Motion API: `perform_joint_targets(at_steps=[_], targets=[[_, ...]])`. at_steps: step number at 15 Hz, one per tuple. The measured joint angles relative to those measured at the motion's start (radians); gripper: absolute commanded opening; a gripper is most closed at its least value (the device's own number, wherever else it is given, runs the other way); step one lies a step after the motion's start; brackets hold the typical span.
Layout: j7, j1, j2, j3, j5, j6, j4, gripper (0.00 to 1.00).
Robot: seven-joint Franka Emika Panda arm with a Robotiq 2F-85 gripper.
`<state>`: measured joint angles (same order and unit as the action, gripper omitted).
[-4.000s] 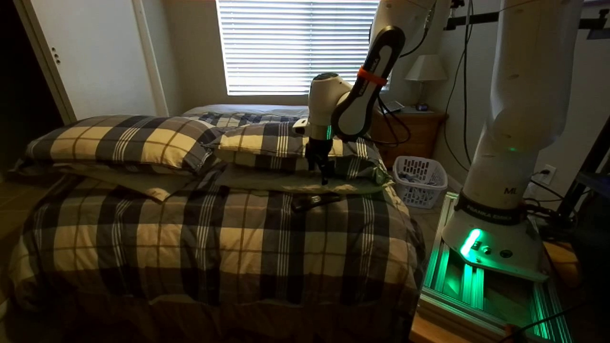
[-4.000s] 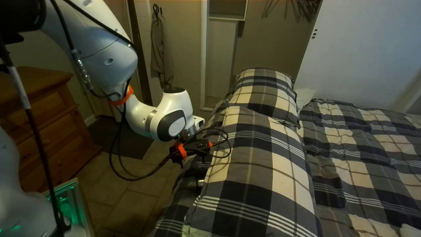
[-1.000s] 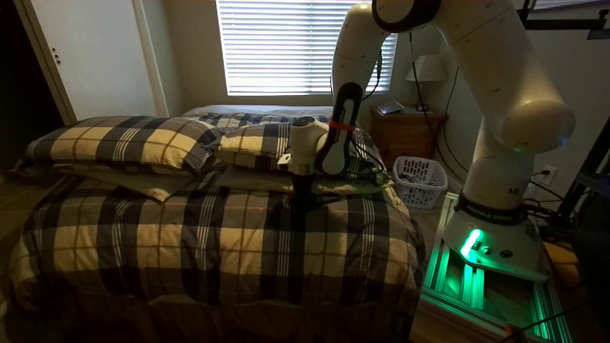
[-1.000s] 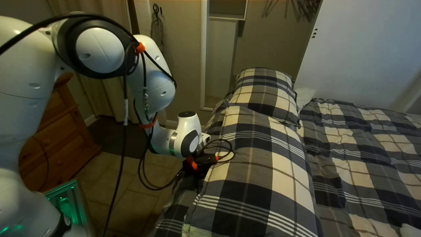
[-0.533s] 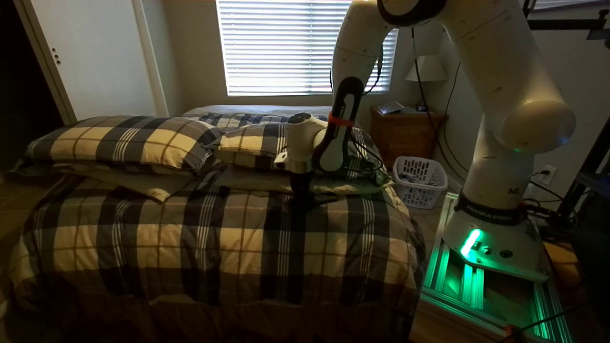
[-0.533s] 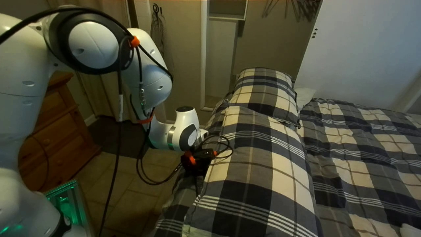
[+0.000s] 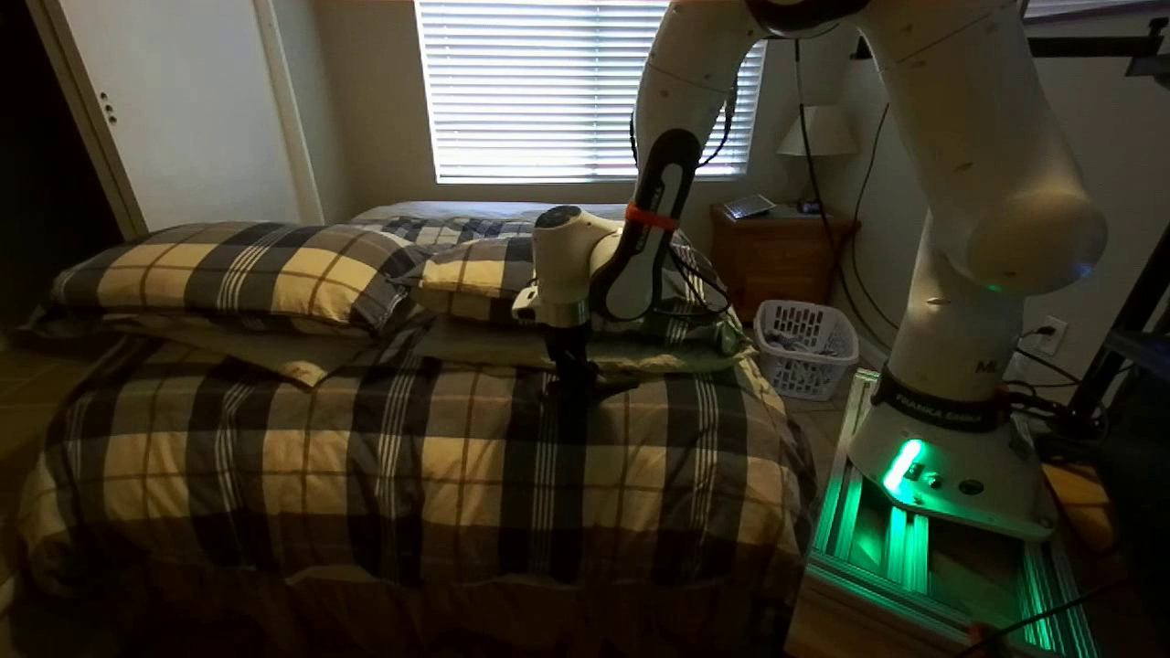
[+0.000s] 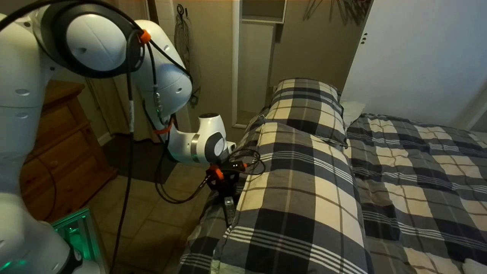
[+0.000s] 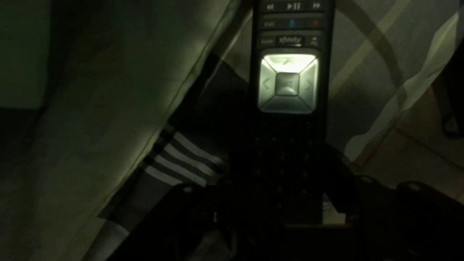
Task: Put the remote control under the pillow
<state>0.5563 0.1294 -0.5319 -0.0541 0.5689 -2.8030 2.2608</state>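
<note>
- At the top and right of the frame, in an exterior view, the big white robot arm (image 7: pixel 969 119) bends over and reaches down to the middle.
- From the middle down to the bottom of the frame, in an exterior view, lies the flat plaid pillow (image 8: pixel 300 194). I think this is the one we want. The puffy plaid pillow (image 8: pixel 304 108) sits higher up in the frame.
- Under the flat plaid pillow, a plain greenish layer (image 7: pixel 484 343) sticks out. I can't tell if it is a sheet or one more pillow.
- At the bottom of the wrist view, the dark claw (image 9: pixel 282 174) looks squeezed onto the remote control (image 9: pixel 288 87) from both sides.
- The remote control is just beside the flat plaid pillow's edge, not under it yet. I can't tell if it touches what is below.
- So the step now seems to be picking up. Next, the claw should swing toward that pillow, stay low, push the remote control in under the edge, then let go.
</note>
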Motion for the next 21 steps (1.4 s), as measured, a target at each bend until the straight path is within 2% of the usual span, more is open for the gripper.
perform_joint_targets(at_steps=[3,4,7,8,16,21], targets=[[-0.002,0.008,0.013,-0.002,0.061,0.049,-0.002,0.31],[-0.004,0.011,0.017,-0.002,0.086,0.066,-0.002,0.73],[-0.005,0.005,0.019,0.006,0.107,0.091,-0.002,0.95],[-0.003,-0.003,0.018,0.009,0.107,0.091,-0.002,0.99],[0.078,-0.14,0.0,0.053,0.098,0.091,0.001,1.0],[0.117,-0.182,-0.036,0.087,0.081,0.069,0.001,1.0]])
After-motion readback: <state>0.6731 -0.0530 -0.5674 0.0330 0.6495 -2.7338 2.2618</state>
